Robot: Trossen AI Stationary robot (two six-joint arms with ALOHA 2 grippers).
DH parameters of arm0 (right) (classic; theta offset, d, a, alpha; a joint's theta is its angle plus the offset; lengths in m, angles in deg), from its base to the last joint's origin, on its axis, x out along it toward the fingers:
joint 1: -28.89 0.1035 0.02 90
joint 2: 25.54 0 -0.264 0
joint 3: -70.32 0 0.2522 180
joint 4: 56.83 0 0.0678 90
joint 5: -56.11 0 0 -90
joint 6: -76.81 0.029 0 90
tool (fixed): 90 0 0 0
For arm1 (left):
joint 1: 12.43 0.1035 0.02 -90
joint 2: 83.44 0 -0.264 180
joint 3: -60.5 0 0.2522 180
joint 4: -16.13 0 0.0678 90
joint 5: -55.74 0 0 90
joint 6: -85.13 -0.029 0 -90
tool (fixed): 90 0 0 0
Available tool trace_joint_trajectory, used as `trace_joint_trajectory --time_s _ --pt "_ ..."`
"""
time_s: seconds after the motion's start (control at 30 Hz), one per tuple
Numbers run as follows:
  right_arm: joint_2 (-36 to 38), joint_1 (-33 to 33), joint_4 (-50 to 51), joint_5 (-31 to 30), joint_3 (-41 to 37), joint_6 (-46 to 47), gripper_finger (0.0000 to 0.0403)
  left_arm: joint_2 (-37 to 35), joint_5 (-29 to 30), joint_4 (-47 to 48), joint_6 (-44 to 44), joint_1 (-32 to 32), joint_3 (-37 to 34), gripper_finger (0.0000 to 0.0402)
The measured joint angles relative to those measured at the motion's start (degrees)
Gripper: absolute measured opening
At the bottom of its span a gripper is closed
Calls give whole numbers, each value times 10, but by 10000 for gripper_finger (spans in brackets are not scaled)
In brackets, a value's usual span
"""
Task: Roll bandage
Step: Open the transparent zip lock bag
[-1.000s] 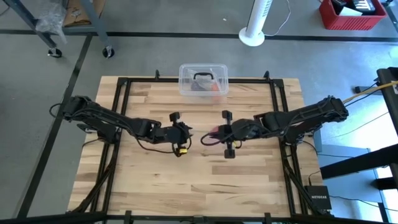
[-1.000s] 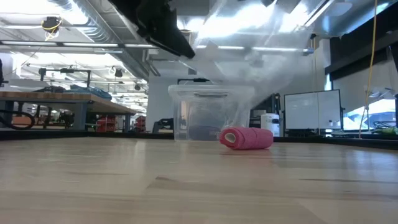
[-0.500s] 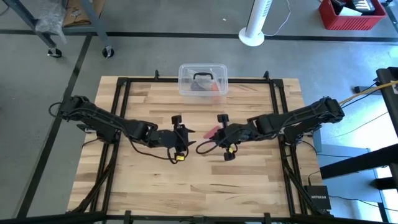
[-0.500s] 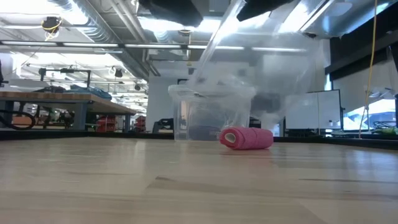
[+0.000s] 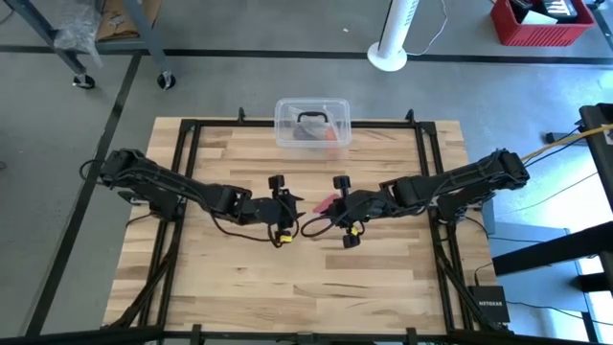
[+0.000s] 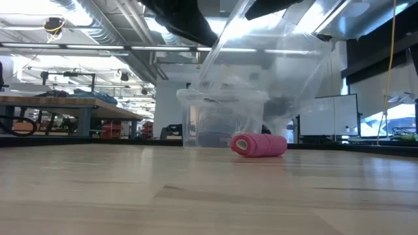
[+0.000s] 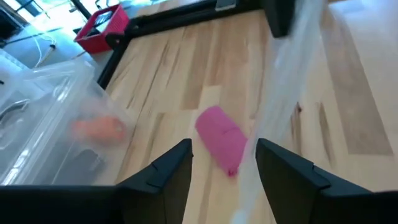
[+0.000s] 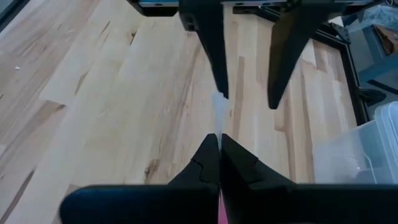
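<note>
The bandage (image 5: 326, 201) is a small pink roll lying on its side on the wooden table (image 5: 239, 268); it also shows in the low view (image 6: 259, 145) and the left wrist view (image 7: 221, 140). Above it hangs a clear plastic bag (image 6: 268, 72), spread wide. My right gripper (image 8: 219, 138) is shut on the bag's film. My left gripper (image 7: 224, 147) faces it with open fingers, the roll lying on the table beyond them. The bag's film (image 7: 283, 93) runs down past the inner side of one left finger; whether it touches, I cannot tell. My right gripper pinches a thin edge of the clear bag's film (image 8: 219, 117) between the ends of its two shut fingers. The fingers slant downward from the table's right side. The bag is lifted and hangs spread out over the roll; one layer or several, I cannot tell.
A clear plastic box (image 5: 313, 123) with a black handle stands at the table's far edge, behind the roll (image 6: 209, 121). A black frame (image 5: 182, 192) runs around the table top. Bare wood lies toward the near edge.
Both grippers have drawn a little closer together over the table's middle. The clear bag, a hazy crumple a second ago, now hangs spread wide with straight edges in the low view. The pink roll has stayed in place.
</note>
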Motion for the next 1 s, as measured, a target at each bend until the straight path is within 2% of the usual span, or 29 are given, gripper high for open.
trace_joint_trajectory --time_s 0.17,0.3,0.47,0.57,0.67,0.73,0.83,1.0 --pt "0 0 -4 0 -1 1 1 1 -4 -18 -3 2 1 162" --pt "0 0 -26 3 -1 1 1 9 -33 -18 -5 3 1 154" --pt "0 0 -51 27 -1 0 1 38 -38 -22 -38 6 -1 133" --pt "0 0 -50 30 -1 1 1 39 -37 -36 -52 7 0 95" --pt "0 0 -51 30 -1 2 5 33 -37 -35 -53 7 0 31" --pt "0 0 -51 29 -1 14 15 24 -37 -24 -46 6 0 10" --pt "0 0 -29 20 8 12 41 2 -37 30 -7 5 10 9" --pt "0 13 104 -69 88 -10 110 -35 -35 124 99 5 31 4"
